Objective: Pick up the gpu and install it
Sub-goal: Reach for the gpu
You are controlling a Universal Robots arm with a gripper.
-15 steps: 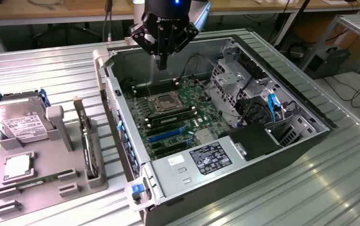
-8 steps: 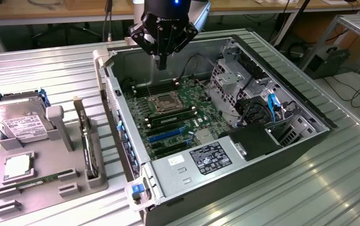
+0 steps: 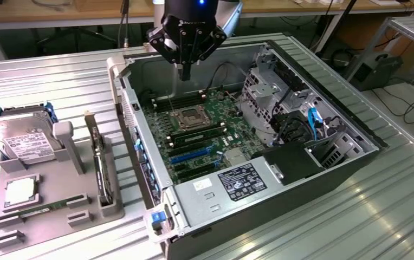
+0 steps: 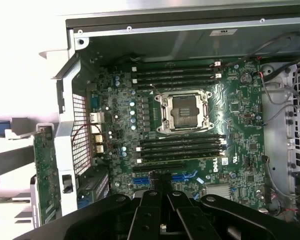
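A flat circuit-board gpu is shown dark green, perhaps with a silver edge, in a grey plastic holder. The ribbed metal tabletop is striped silver; the glossy hand is black.

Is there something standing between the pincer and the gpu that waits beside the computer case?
Yes, the case wall. The shut pincer hangs over the motherboard inside it, while the gpu stands on edge in the gray holder outside that wall. Nothing else visible lies between them.
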